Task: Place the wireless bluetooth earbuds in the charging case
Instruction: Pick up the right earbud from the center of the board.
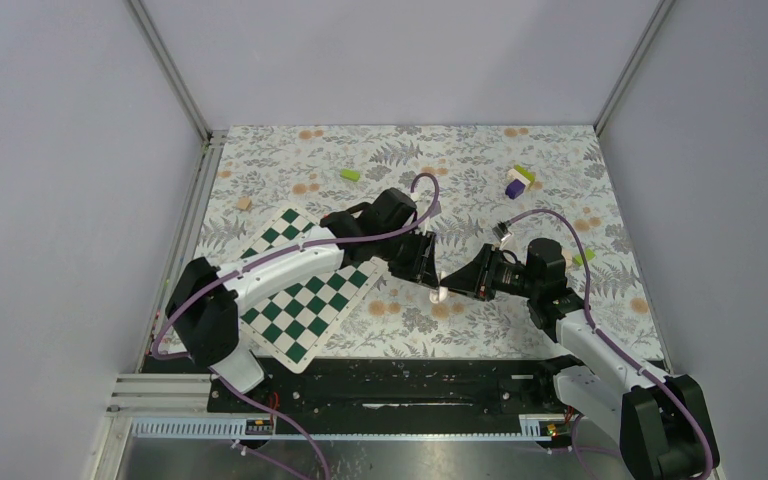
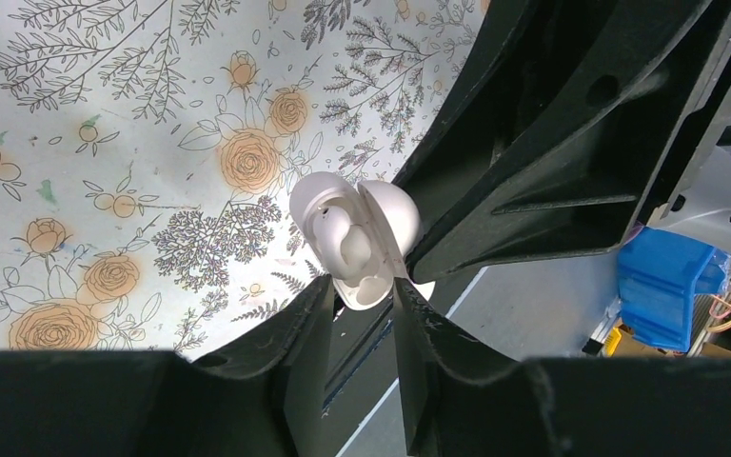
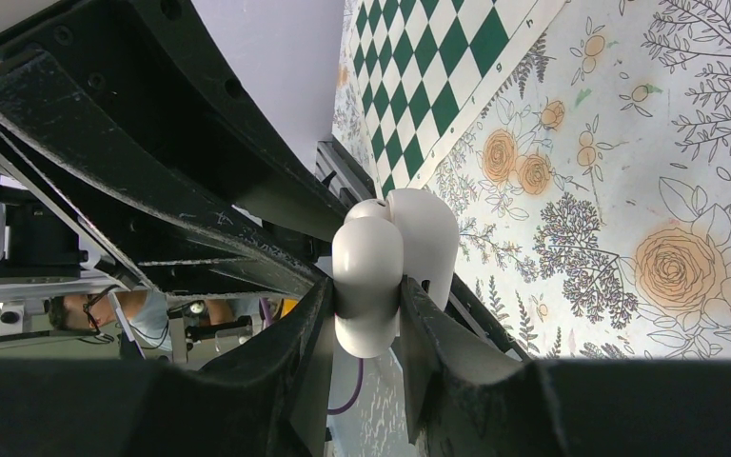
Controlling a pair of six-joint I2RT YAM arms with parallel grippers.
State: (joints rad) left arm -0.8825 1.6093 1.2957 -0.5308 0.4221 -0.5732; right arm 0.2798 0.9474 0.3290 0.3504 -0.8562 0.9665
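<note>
White plastic shell: the charging case (image 1: 440, 293). It sits at the mid-front of the tabletop (image 1: 460, 160), between the two arms and just right of the chessboard (image 1: 300, 290). It appears to be lifted off the floral cloth rather than resting on it, since the print shows beneath it in both wrist views.

Left gripper (image 2: 364, 290): reaches in from the left.
- Its fingers (image 2: 309, 324) are only narrowly parted and stand at the lower edge of the case (image 2: 352, 233), not gripping it.
- In this view the case is hinged open. One half shows a hollow interior facing the camera; the other half is a smooth dome swung aside.

Right gripper (image 3: 366, 295): meets it from the opposite side.
- Its fingers (image 3: 419, 324) are close together, clamped on one rounded white lobe of the case (image 3: 369, 262).
- The second lobe sits just behind the first, touching it.

Reading of the hold: only the right gripper seems to have hold of the clamshell. That would fix the body, so the small, slick case cannot slide while something goes into the wells. Holding it in the air also keeps the opening turned toward a camera.

Earbuds: the hollow shows white shapes on white. I cannot tell whether a bud is seated there or whether these are only moulded contours.

Coloured blocks (image 1: 518, 182) lie near the far edge, well apart from the work.
</note>
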